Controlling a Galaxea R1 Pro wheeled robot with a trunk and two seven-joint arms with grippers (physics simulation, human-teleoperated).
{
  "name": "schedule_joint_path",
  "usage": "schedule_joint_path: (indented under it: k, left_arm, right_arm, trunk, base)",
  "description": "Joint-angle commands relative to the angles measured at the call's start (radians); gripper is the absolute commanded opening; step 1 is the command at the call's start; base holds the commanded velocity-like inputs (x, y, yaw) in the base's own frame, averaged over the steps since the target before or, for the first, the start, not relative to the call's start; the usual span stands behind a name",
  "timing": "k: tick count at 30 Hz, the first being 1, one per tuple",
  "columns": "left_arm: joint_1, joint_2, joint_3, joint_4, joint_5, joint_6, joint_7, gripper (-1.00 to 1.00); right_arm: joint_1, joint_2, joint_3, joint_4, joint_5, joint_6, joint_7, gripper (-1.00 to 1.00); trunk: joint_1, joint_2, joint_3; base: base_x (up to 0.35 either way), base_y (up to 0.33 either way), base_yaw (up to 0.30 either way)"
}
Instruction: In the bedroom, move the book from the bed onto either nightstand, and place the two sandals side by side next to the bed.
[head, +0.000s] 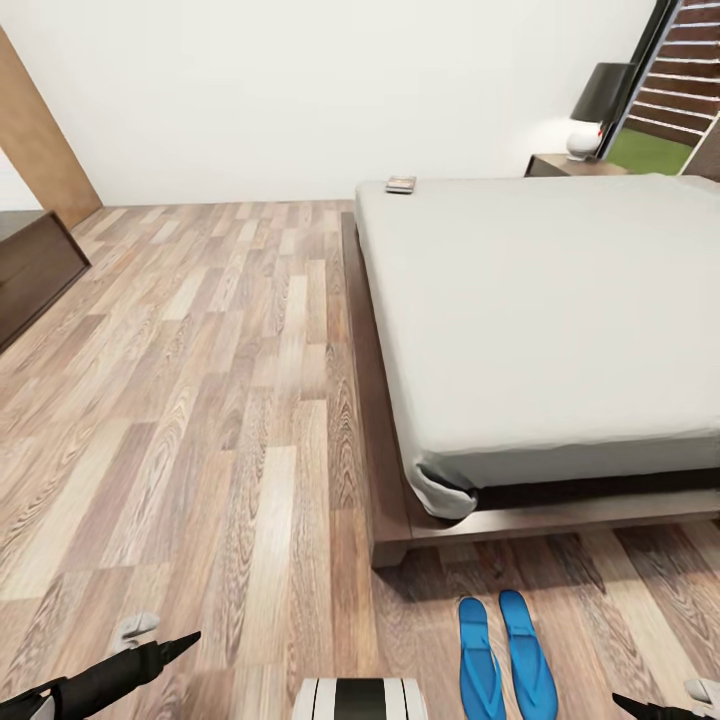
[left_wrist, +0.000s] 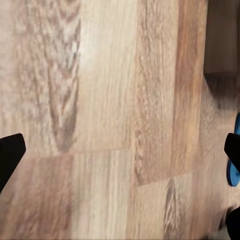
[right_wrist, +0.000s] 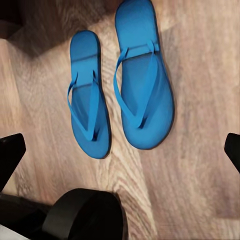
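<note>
At the bed (head: 560, 300) foot, sandals (head: 505, 655) paired on the floor, book (head: 401, 184) still on mattress; both hands released, my guess sandals done.

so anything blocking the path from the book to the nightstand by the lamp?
Nothing visible. The book lies at the mattress's far corner; bare mattress runs from it to the nightstand, whose top holds a lamp.
</note>
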Motion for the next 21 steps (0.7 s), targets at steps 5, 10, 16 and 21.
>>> schedule_joint_path:
  k: [5, 10, 16, 21]
  left_arm:
    - [0.000, 0.000, 0.008, -0.001, -0.008, 0.007, -0.004, 1.00]
    - [0.000, 0.000, 0.008, -0.001, -0.008, 0.008, -0.004, 1.00]
    - [0.000, -0.002, 0.007, -0.001, -0.008, 0.008, -0.004, 1.00]
    - [0.000, -0.002, 0.007, -0.001, -0.008, 0.009, -0.003, 1.00]
  right_arm:
    - [0.000, 0.000, 0.009, 0.000, -0.010, 0.002, 0.003, 1.00]
    - [0.000, 0.000, 0.009, 0.000, -0.010, 0.002, 0.003, 1.00]
    - [0.000, 0.000, 0.009, 0.000, -0.010, 0.002, 0.003, 1.00]
    - [0.000, 0.000, 0.009, 0.000, -0.010, 0.002, 0.003, 1.00]
  trunk:
    - [-0.002, 0.001, 0.019]
    - [-0.005, 0.002, 0.038]
    - [-0.007, 0.003, 0.061]
    - [-0.010, 0.005, 0.081]
  base:
    - [0.000, 0.000, 0.000]
    - [0.000, 0.000, 0.000]
    - [0.000, 0.000, 0.000]
    - [0.000, 0.000, 0.000]
